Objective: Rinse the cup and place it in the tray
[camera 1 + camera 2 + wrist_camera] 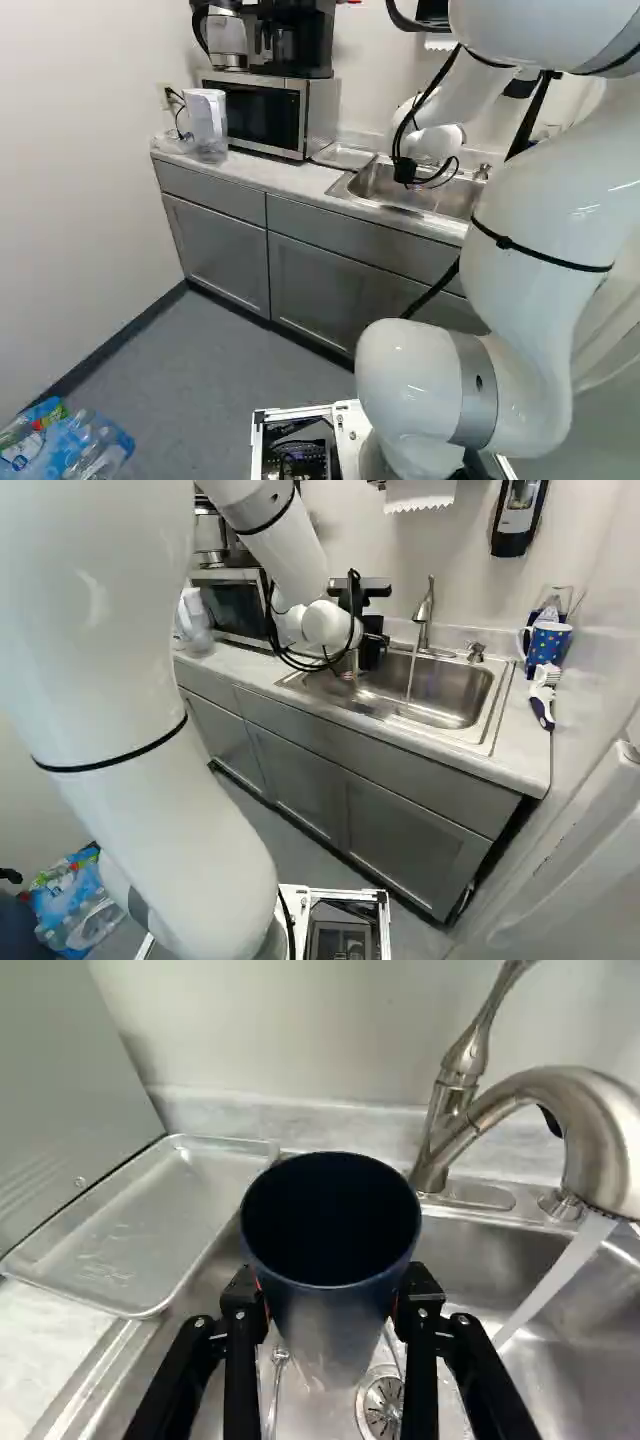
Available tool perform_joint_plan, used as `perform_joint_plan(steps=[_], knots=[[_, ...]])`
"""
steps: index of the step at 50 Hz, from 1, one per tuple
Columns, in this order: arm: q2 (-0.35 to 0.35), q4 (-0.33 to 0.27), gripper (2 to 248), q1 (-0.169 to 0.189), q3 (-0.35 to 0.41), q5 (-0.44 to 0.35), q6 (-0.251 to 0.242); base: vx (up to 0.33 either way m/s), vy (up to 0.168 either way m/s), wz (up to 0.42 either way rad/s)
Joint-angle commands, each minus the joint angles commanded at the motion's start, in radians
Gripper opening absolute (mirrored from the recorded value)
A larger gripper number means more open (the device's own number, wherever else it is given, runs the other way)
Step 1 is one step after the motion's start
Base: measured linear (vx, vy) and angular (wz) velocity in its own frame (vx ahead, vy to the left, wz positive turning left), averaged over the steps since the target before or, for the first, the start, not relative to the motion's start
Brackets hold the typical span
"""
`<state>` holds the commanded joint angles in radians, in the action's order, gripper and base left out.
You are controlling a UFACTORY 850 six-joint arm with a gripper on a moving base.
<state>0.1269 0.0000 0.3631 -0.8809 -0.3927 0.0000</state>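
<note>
In the right base view my gripper point(371, 648) hangs over the near-left part of the sink, its fingertips hard to make out. The wrist view shows the gripper point(333, 1305) shut on a dark blue cup point(333, 1220), one finger on each side. The cup's open mouth faces the wrist camera and its inside looks dark. Water point(555, 1275) runs from the faucet point(560, 1100) into the sink point(540, 1360), to one side of the cup and apart from it. A shallow metal tray point(140, 1220) lies on the other side, partly over the sink's edge, with nothing in it.
A drain point(383, 1405) and a spoon-like utensil point(277, 1380) show beneath the cup. The microwave point(270, 110) stands beside the tray. A patterned blue mug point(548, 645) and a white-and-blue brush point(543, 695) are on the counter at the right of the right base view.
</note>
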Motion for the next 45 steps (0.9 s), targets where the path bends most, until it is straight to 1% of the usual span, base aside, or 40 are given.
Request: perform_joint_plan(steps=[24, 45], knots=[[0.024, 0.0, 126, 0.072, -0.021, 0.109, 0.0, 0.0, 0.0, 0.0], [0.029, 0.0, 126, 0.139, -0.027, 0.203, 0.0, 0.0, 0.0, 0.0]])
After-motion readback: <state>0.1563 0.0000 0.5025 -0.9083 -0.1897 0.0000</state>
